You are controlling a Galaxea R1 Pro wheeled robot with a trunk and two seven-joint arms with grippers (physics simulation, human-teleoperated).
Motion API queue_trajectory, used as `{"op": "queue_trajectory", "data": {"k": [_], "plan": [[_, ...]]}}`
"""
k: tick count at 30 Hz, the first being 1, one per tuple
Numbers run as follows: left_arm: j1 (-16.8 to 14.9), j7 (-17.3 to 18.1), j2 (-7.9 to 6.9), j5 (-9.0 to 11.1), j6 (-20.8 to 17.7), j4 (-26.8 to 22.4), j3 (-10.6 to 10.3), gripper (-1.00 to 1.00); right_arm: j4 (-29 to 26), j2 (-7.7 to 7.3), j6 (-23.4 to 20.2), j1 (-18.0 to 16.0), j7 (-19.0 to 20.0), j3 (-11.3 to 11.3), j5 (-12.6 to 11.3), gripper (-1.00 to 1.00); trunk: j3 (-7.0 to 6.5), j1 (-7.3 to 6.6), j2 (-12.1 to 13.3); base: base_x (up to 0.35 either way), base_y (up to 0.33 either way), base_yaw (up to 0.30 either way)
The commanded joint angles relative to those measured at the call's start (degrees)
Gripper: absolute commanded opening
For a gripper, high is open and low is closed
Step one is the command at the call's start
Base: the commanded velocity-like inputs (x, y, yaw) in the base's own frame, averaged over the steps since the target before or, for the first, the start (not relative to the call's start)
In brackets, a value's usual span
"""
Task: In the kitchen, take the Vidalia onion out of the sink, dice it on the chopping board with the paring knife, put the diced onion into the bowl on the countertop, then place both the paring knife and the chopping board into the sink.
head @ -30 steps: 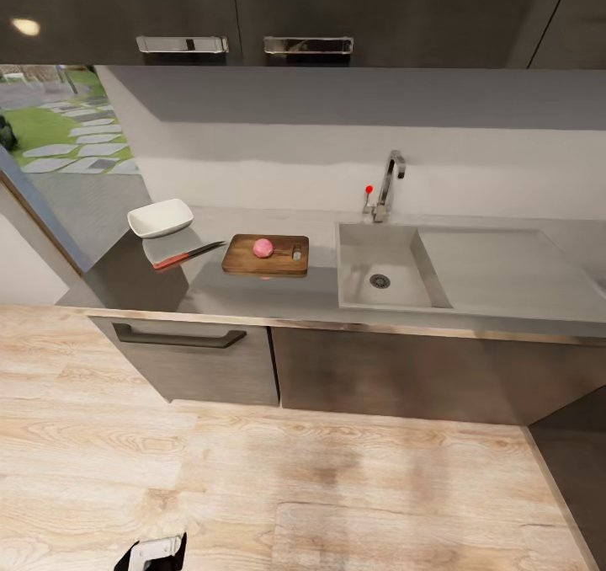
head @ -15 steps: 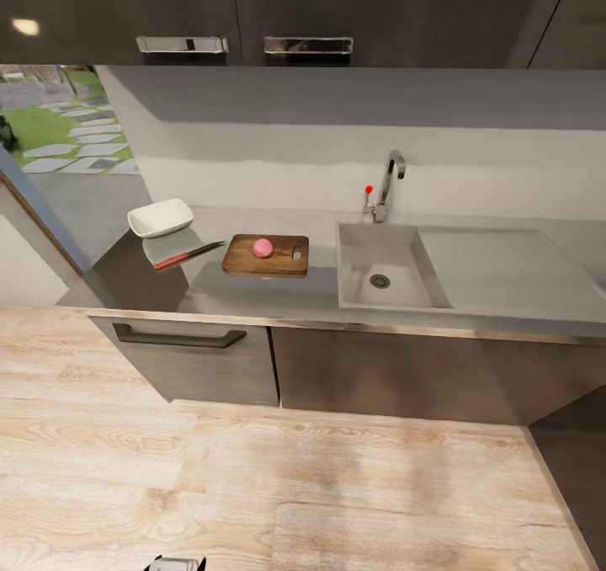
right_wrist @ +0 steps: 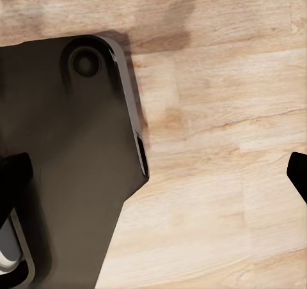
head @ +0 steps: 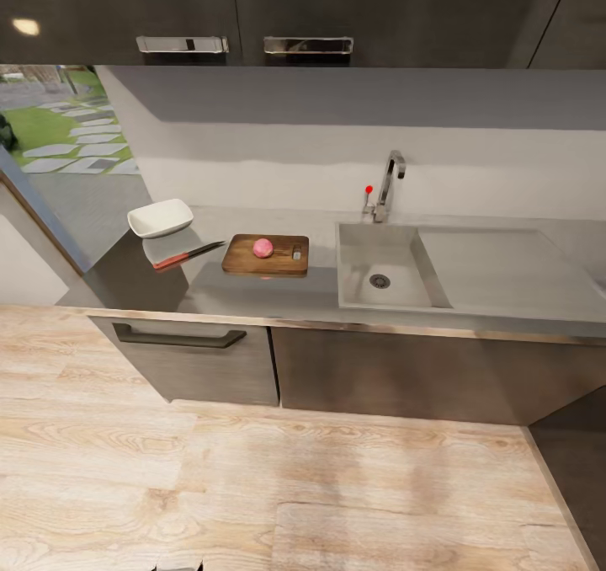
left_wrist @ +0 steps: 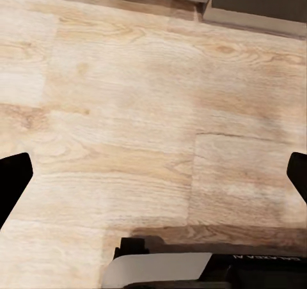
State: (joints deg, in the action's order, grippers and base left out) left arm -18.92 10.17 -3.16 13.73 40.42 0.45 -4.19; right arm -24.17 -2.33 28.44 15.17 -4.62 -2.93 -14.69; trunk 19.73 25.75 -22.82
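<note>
- Wood-plank floor [head: 337, 487] spans the lower half of the head view: wide open room between the camera and the cabinet fronts [head: 396, 373].
- Countertop [head: 278, 297] runs across mid-frame; its front edge is straight and its left end stops beside a window [head: 59, 125] at upper left.
- Sink [head: 383, 269] sits right of centre, basin bare, drainboard to its right, faucet [head: 389, 185] with red knob behind.
- Chopping board [head: 266, 255] lies just left of the sink, well back from the counter edge.
- Bowl [head: 160, 217] sits at the counter's far left, apart from the board.
- Paring knife [head: 187, 256] lies between bowl and board, red handle toward the left.
- Onion [head: 263, 248] rests on the board, pink and whole.
- Left gripper [left_wrist: 153, 174]: dark fingertips [left_wrist: 13, 177] at opposite frame edges, spread wide over bare floor, holding nothing.
- Right gripper [right_wrist: 153, 174]: fingers likewise spread apart, empty, above floor and a dark robot part [right_wrist: 70, 155].
- Faint lettering on the dark body at the bottom of the left wrist view is too blurred to read.
- All task items lie far from both sets of fingers.
</note>
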Motion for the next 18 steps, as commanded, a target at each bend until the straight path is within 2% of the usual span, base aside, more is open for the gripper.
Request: {"op": "queue_trajectory", "data": {"k": [1, 12, 15, 17, 18], "plan": [[0.85, 0.25, 0.00, 0.60, 0.17, -0.39, -0.37, 1.00, -0.12, -0.04, 0.04, 0.03, -0.38, -0.32, -0.16, 1.00, 0.08, 0.03, -0.09, 0.000, 0.000, 0.000], [8.48, -0.03, -1.69, 0.52, 0.19, -3.91, -0.20, 1.00, -0.09, -0.04, 0.04, 0.03, -0.39, -0.32, -0.16, 1.00, 0.08, 0.03, -0.09, 0.000, 0.000, 0.000], [11.22, -0.05, -2.09, 0.56, 0.13, -6.81, -0.19, 1.00, -0.09, -0.04, 0.04, 0.03, -0.39, -0.32, -0.16, 1.00, 0.08, 0.03, -0.09, 0.000, 0.000, 0.000], [14.27, -0.12, -3.05, 0.56, 0.07, -11.01, -0.18, 1.00, -0.09, -0.04, 0.04, 0.03, -0.37, -0.32, -0.16, 1.00, 0.08, 0.03, -0.09, 0.000, 0.000, 0.000], [14.82, -0.13, -3.21, 0.57, 0.05, -11.76, -0.18, 1.00, -0.09, -0.04, 0.04, 0.03, -0.37, -0.32, -0.16, 1.00, 0.08, 0.03, -0.09, 0.000, 0.000, 0.000]]}}
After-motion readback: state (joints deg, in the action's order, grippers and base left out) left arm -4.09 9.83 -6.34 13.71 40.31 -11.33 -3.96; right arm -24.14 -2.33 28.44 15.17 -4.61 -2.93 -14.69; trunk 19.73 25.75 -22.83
